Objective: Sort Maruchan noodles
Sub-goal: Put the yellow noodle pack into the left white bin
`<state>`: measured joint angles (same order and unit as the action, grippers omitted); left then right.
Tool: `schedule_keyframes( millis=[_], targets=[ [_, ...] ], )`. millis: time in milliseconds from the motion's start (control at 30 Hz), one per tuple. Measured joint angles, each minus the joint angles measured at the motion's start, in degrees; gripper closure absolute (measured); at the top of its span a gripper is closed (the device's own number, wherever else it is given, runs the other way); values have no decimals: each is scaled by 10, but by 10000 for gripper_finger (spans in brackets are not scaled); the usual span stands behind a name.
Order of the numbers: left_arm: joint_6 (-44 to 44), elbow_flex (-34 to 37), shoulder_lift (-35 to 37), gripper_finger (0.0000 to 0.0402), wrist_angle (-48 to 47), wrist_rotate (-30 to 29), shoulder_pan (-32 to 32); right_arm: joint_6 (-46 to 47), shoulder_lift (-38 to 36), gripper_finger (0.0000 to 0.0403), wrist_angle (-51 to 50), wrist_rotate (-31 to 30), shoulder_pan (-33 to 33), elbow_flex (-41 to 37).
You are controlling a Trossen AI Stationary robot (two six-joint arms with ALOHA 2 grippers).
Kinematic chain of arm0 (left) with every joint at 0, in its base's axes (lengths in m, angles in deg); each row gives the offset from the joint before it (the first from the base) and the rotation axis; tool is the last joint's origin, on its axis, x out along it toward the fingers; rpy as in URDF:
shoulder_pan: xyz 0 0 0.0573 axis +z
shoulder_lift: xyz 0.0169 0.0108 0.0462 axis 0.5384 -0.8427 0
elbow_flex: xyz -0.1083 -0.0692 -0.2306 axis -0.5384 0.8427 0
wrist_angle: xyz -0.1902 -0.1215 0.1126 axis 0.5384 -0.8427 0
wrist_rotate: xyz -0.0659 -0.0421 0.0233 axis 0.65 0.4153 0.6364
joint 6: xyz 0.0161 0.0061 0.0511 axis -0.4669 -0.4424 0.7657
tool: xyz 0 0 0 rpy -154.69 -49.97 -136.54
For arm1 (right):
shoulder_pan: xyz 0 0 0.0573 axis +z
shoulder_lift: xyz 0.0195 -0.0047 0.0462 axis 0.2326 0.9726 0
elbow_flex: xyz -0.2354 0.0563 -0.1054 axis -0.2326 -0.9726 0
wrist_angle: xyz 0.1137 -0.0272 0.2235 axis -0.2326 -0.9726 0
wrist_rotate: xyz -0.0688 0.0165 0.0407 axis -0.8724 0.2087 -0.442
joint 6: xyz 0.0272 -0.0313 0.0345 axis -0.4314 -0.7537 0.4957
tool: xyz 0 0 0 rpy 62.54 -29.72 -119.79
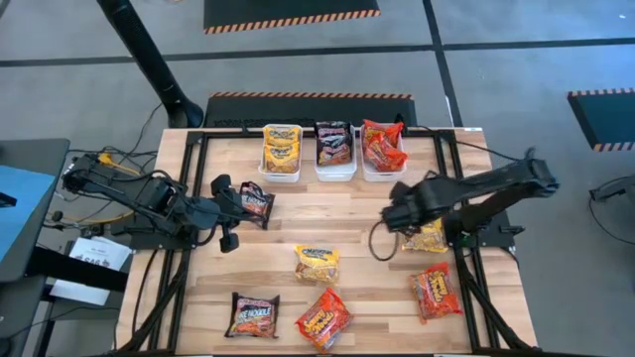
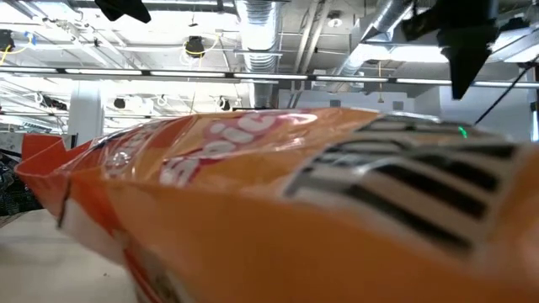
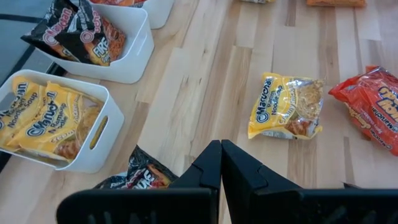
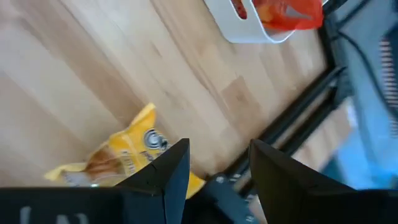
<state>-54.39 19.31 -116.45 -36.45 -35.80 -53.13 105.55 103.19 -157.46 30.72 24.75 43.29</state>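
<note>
— Beside the middle white bin, toward its left front, is where your dark Maruchan packet lies on the table, near the left gripper, whose fingers are pressed together on nothing.

— Which way from there?

— Its bin of dark packets lies just ahead and rightward; you're nearer with the left arm.

— And the right?

— Right gripper, fingers spread, is poised directly over a yellow Maruchan packet, holding nothing.

Overhead and both wrist views down on table; low view close behind packet.
</note>
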Motion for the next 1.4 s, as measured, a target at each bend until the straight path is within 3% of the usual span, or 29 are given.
schedule_keyframes(
  millis=[300, 500, 733, 1033, 1400],
  targets=[
    [-1, 0, 0, 401, -1, 0, 0, 183, -192, 214, 37, 39, 63, -73],
    [-1, 0, 0, 401, -2, 0, 0, 247, -245, 198, 39, 92, 83, -101],
    [-1, 0, 0, 401, -2, 0, 0, 303, -248, 153, 55, 186, 82, -128],
    [-1, 0, 0, 401, -2, 0, 0, 310, -212, 147, 125, 196, 81, -177],
    [-1, 0, 0, 401, -6, 0, 0, 436, -205, 147, 202, 198, 81, -271]
  ],
)
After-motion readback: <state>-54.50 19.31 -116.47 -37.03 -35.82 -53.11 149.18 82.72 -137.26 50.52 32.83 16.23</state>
